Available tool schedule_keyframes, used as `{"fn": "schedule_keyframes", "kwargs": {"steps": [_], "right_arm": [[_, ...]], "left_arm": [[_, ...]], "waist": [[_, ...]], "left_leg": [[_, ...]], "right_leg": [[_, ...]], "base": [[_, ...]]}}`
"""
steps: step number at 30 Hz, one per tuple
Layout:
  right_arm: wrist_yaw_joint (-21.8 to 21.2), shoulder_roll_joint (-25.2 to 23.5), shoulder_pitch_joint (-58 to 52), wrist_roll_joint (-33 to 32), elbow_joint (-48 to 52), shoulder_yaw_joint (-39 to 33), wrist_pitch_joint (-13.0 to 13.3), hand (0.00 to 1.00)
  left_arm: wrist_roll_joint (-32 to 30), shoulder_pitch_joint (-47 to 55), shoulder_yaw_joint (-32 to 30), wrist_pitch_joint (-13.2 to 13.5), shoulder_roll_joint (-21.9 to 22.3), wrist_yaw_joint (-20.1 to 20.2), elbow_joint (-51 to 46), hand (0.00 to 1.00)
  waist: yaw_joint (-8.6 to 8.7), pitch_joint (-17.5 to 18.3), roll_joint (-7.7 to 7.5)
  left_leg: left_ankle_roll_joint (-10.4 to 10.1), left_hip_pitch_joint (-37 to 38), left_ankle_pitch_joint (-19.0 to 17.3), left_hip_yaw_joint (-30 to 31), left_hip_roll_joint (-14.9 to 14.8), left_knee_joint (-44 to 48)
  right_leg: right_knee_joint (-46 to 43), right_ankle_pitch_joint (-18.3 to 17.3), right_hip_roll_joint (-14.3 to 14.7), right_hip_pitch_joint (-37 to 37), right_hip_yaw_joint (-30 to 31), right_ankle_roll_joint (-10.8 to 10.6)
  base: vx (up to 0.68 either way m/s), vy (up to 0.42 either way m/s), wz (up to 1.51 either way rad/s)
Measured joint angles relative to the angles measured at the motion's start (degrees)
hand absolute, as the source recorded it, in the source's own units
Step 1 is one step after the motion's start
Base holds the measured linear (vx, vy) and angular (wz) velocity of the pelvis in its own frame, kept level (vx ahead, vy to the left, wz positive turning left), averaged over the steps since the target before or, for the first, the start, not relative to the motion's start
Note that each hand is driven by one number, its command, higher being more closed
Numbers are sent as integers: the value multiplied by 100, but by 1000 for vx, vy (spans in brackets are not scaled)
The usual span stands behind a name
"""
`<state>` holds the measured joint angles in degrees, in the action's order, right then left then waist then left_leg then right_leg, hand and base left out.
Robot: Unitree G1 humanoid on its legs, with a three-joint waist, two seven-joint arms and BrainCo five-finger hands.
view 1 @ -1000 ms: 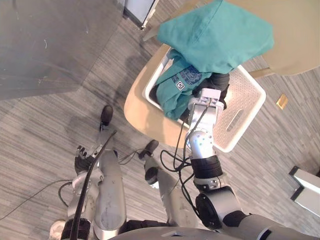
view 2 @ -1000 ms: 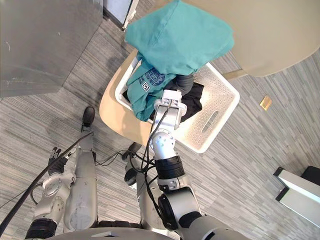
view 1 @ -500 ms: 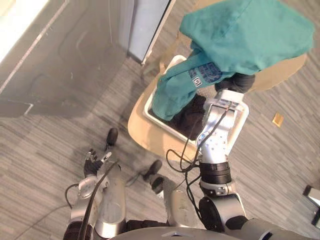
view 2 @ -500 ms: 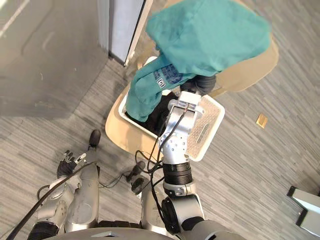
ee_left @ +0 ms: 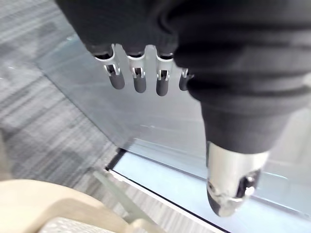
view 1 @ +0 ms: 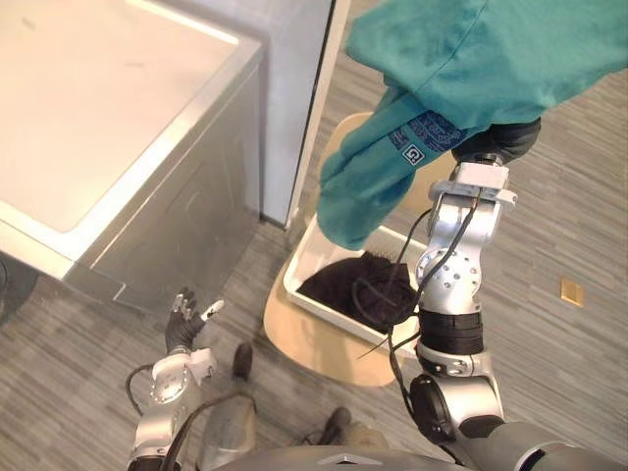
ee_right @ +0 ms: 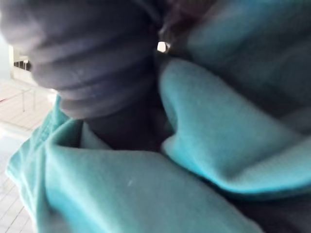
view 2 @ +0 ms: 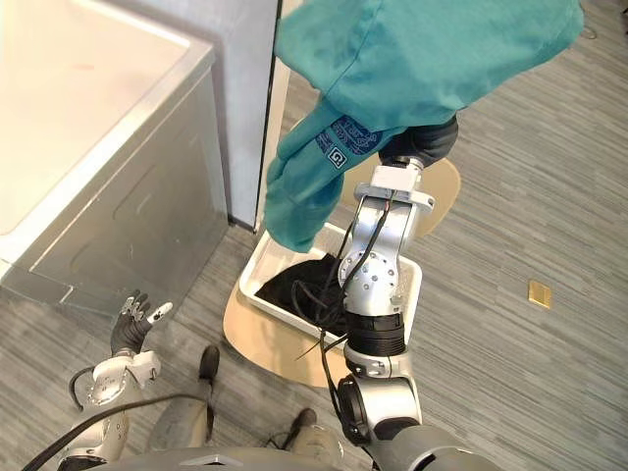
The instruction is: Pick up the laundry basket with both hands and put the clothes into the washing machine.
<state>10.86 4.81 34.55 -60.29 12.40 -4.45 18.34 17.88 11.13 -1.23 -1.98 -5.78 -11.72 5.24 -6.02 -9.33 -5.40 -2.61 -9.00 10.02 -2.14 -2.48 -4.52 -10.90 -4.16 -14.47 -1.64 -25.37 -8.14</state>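
Draping over raised right hand (view 1: 510, 140), teal garment (view 1: 471, 59) hangs above white laundry basket (view 1: 306, 257); hand's fingers hidden, state unclear. Dark clothes (view 1: 358, 289) in basket, on round beige stool (view 1: 314, 343). Left hand (view 1: 183, 321) spread, empty, left of basket. Silver-grey cabinet (view 1: 167, 226) also left of basket; grey striped carpet (view 1: 579, 196) around.

Teal garment (view 1: 461, 69) up high, draped and hanging — white laundry basket (view 1: 306, 263) below, dark clothes (view 1: 353, 285) inside

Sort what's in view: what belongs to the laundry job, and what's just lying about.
Job: teal garment, draped over the right hand; white basket; dark clothes in it; silver-grey machine, likely the washer.
Lying about: round tan stool under the basket; small tan piece on the floor.
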Motion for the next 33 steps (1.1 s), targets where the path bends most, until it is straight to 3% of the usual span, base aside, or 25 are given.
{"fn": "schedule_keyframes", "kwargs": {"steps": [7,10,16,22,33], "right_arm": [[9,716,194,225,-505,-7,-366,100],[17,827,290,224,-733,-10,-392,100],[42,920,288,224,-990,108,-607,100],[-51,874,149,229,-990,627,-866,100],[-288,588,-366,232,-933,1131,-1131,100]], "left_arm": [[-22,-158,-102,25,94,-40,-560,0],[-71,-384,-183,85,99,-73,-794,0],[-72,-961,-173,308,74,-193,-1471,0],[-85,-1579,334,465,-163,-127,-1829,0],[-123,-2512,1535,447,-506,310,-1795,0]], "waist": [[259,450,425],[305,652,569],[442,816,619],[514,865,686],[668,977,701]], "left_leg": [[-82,315,-73,-400,-151,-46],[-61,430,-46,-561,-223,-46],[-84,585,-27,-716,-304,-48],[-88,631,-21,-885,-311,-50],[-119,631,-45,-1003,-319,-52]], "right_leg": [[324,182,171,170,375,-15],[485,298,248,213,531,-9],[767,525,350,389,672,1],[921,658,380,381,877,44],[1019,745,398,326,1018,74]], "base": [[-77,-2,-29],[-47,-2,-27],[-14,1,-15],[-36,22,-14],[-20,12,-6]]}}
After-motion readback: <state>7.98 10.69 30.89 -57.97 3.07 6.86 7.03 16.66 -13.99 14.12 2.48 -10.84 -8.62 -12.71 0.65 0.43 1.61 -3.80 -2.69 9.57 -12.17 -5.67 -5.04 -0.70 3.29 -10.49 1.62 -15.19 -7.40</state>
